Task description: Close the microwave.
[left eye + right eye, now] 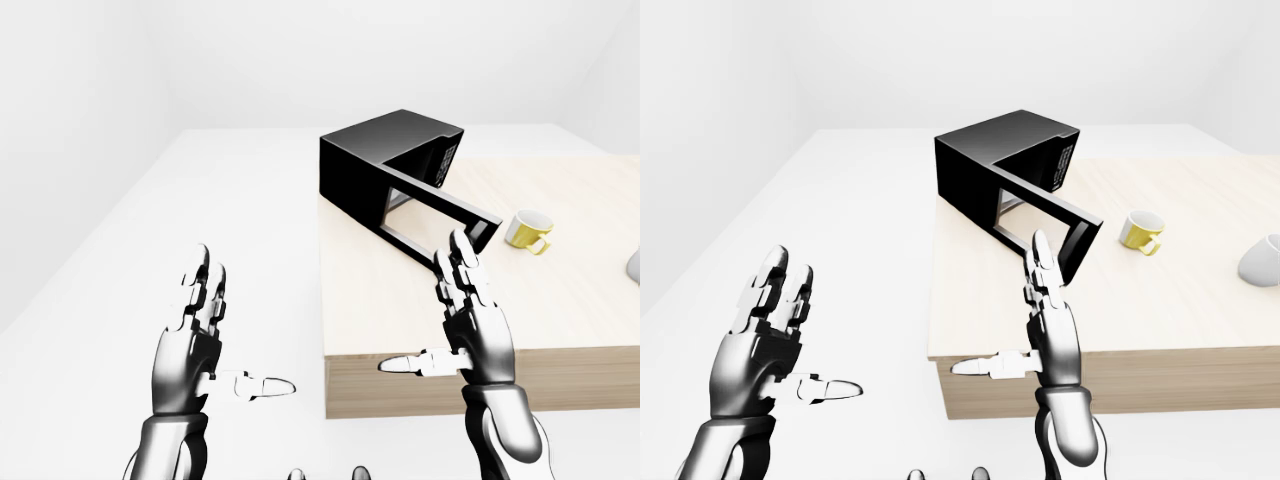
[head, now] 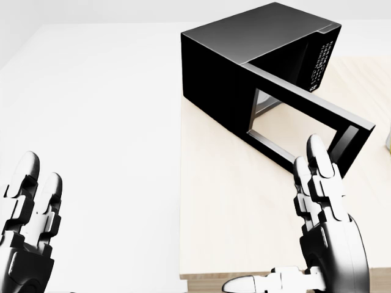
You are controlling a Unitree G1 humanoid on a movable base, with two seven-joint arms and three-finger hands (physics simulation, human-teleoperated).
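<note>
The black microwave point(image 2: 244, 61) stands at the left end of the wooden table point(image 2: 238, 220), its keypad point(image 2: 324, 58) at the view's right. Its windowed door point(image 2: 299, 113) is swung wide open, and the handle edge point(image 2: 345, 146) points toward the lower right of the head view. My right hand point(image 2: 308, 226) is open with its fingers upright, just below the door's free end and apart from it. Low at the left, my left hand point(image 2: 27, 213) is also open, over white floor and well clear of the table. Neither hand holds anything.
A yellow mug point(image 1: 1138, 231) sits on the table to the right of the door. Part of a white rounded object point(image 1: 1265, 262) shows at the right edge. The table's left edge point(image 1: 325, 300) drops to white floor, which fills the left half of the views.
</note>
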